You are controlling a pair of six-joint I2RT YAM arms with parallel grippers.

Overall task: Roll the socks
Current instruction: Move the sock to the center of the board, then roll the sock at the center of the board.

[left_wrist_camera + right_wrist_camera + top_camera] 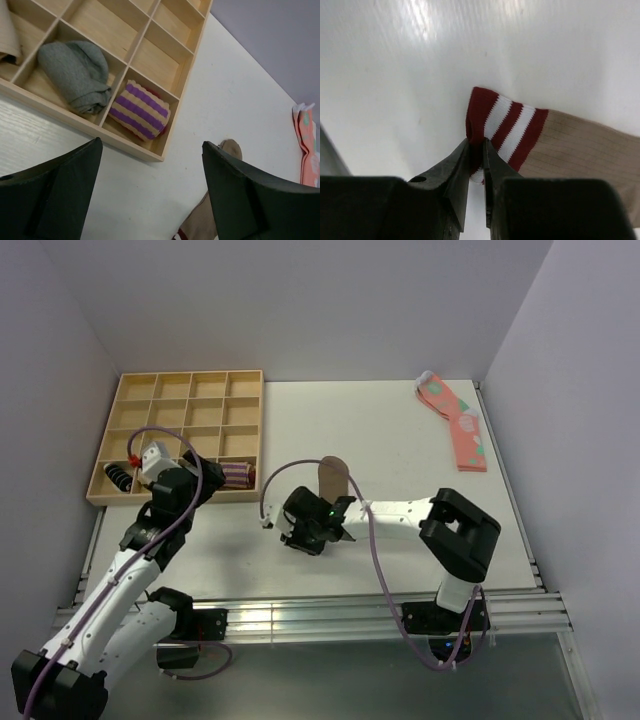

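Observation:
The tan-brown sock (333, 478) lies on the white table at the middle, its toe pointing away from me. Its dark red and white striped cuff (502, 122) is at the middle of the right wrist view. My right gripper (476, 144) is shut on the edge of that cuff; in the top view it sits at the sock's near end (322, 523). My left gripper (150, 200) is open and empty, above the table in front of the wooden tray, with the sock (205, 220) showing at its lower right. In the top view it is at the left (170, 483).
A wooden compartment tray (112, 445) stands at the back left, holding a grey sock bundle (77, 72) and a purple-striped bundle (140, 110). A coral-pink sock with green dots (455, 420) lies at the back right. Metal rails run along the table's near edge.

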